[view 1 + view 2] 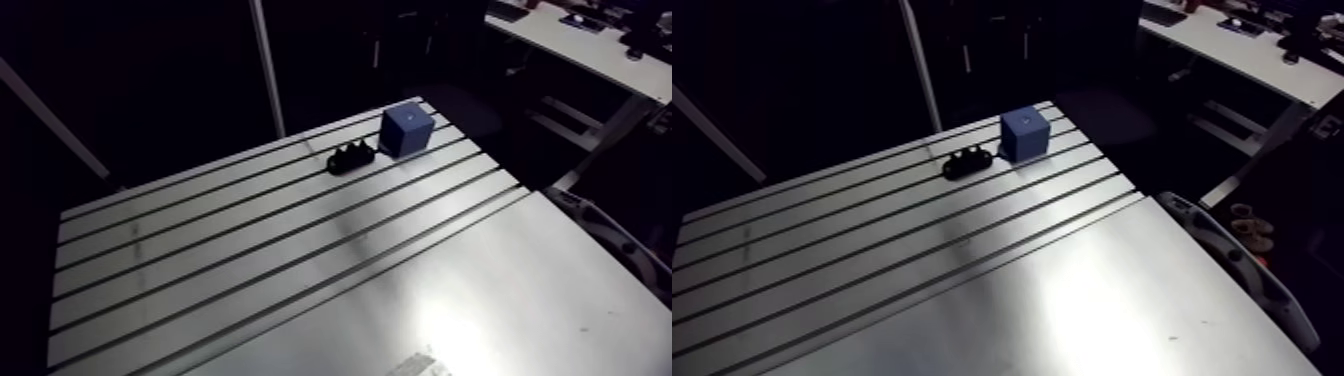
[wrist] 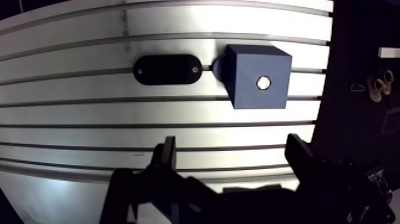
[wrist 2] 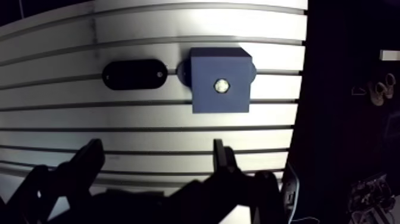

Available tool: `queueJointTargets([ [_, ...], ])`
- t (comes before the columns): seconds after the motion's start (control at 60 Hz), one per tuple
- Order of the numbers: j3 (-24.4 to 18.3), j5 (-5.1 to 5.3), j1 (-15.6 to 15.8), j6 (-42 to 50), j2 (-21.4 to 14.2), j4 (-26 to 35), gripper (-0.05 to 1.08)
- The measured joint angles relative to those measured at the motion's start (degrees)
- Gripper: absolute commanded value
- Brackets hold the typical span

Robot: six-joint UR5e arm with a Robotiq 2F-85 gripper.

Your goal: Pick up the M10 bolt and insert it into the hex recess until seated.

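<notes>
Slotted table point(image 1: 250, 270) runs wide to a black oval holder point(image 2: 166, 69) lying just beside a blue cube point(image 2: 257, 77), both near the far corner and close to the table's edge. A pale shiny spot point(image 2: 263, 83) fills the hex recess point(image 3: 222, 86) on the cube's top, whether the bolt cannot be told. The gripper point(image 2: 232, 149) hovers well apart from both, fingers spread wide

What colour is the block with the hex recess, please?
The block is dark blue, clearest in the wrist view.
</notes>
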Motion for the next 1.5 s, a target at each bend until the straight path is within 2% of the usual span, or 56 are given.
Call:
queueJointTargets([
  [0.583,-0.07,-0.46,8.58,7.28,-4.38,2.42,0.01],
  [0.9,0.53,-0.31,12.43,10.17,-8.0,3.81,0.01],
  [1.267,1.85,0.74,16.14,12.84,-13.25,5.31,0.01],
  [1.5,3.2,2.26,17.93,14.94,-17.17,6.05,0.01],
])
